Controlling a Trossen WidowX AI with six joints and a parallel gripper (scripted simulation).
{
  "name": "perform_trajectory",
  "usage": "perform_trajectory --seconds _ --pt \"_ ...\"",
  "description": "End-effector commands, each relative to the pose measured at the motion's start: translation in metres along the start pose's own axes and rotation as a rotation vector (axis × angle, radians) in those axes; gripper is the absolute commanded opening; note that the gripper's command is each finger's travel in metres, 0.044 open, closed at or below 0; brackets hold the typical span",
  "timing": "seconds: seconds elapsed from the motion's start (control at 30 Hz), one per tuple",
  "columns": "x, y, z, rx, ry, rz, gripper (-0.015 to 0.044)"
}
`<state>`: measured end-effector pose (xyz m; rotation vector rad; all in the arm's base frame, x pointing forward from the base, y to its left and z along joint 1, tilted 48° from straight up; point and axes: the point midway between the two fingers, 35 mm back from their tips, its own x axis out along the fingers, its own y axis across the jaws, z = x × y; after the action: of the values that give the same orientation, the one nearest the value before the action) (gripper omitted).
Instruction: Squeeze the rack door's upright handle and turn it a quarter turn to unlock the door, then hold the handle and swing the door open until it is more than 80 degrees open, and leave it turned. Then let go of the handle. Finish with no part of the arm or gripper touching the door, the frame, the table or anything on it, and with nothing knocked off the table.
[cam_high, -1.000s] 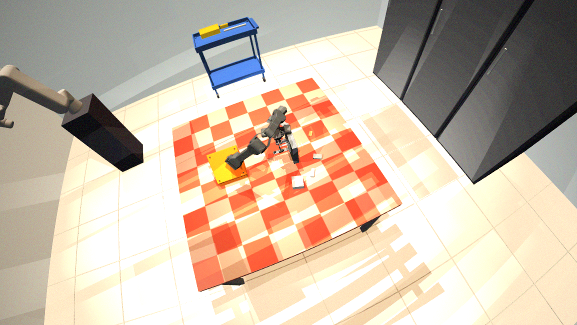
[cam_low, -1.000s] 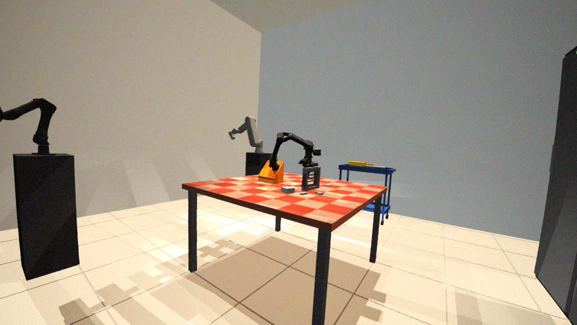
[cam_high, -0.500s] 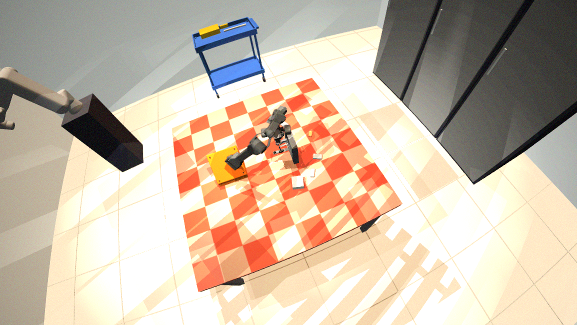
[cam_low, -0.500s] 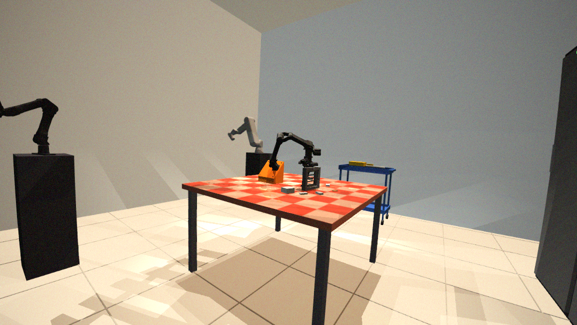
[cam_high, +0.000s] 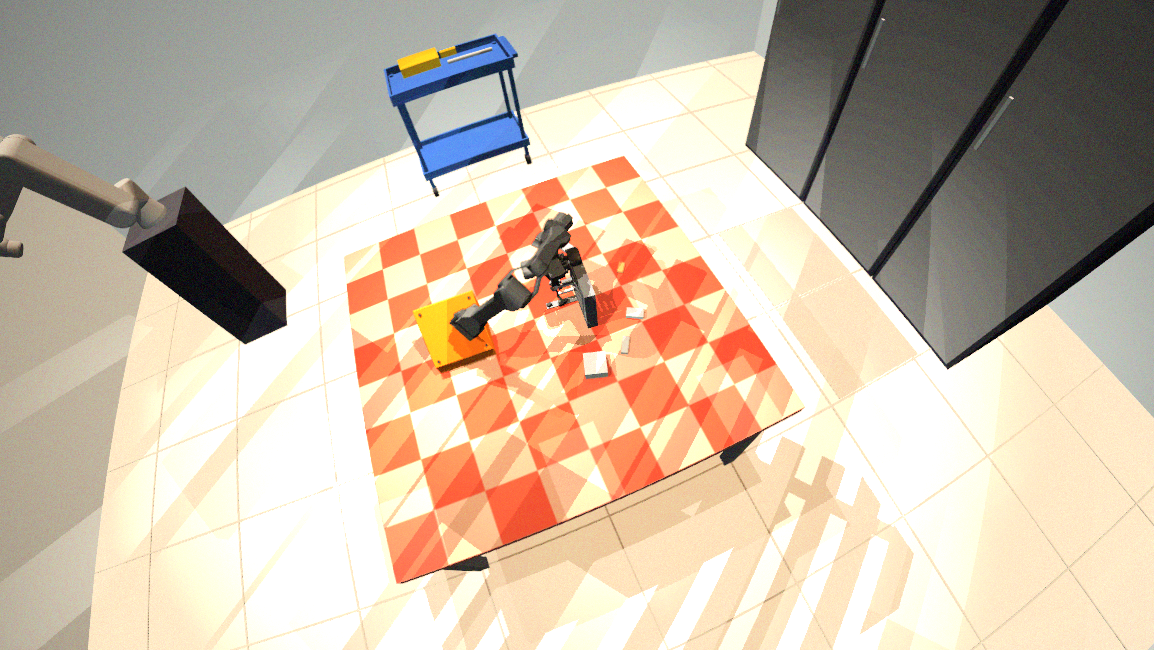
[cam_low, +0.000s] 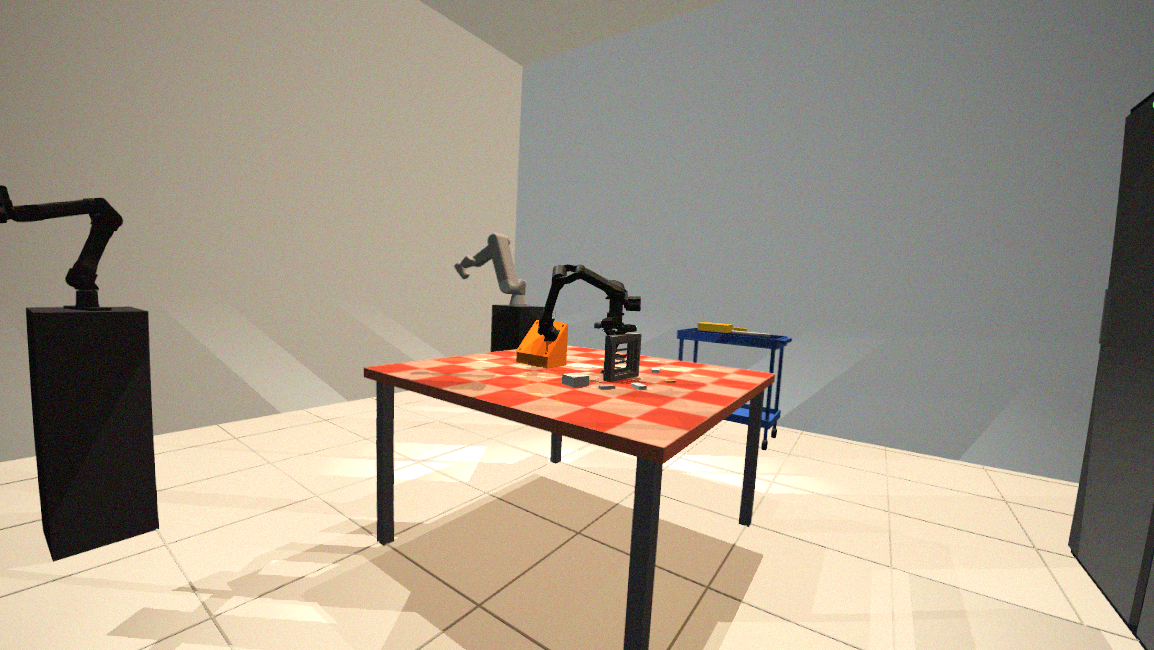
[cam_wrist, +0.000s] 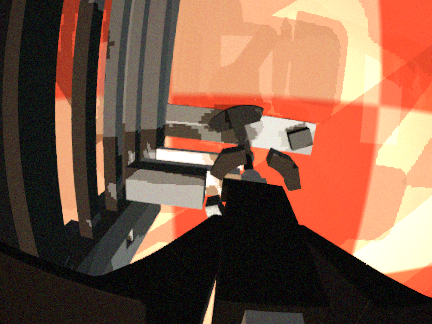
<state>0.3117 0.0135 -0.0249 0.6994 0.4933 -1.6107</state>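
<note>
Checkered table; hand clamped on handle; white block near rack

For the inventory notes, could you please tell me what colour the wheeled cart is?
Blue; the top view shows it best.

Blue cart w/ yellow box on top shelf, behind checkered tbl.

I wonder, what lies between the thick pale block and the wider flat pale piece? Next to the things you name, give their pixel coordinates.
A narrow pale strip (cam_high: 625, 344) (cam_low: 606, 387), as the top and exterior views show.
</note>
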Motion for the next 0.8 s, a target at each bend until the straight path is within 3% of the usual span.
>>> perform_trajectory --seconds 0.0,0.77 --pt "0.001 -0.005 0.003 -0.087 -0.006 -0.005 0.0018" --pt "0.001 -0.040 0.028 -0.587 -0.005 -0.008 0.0018"
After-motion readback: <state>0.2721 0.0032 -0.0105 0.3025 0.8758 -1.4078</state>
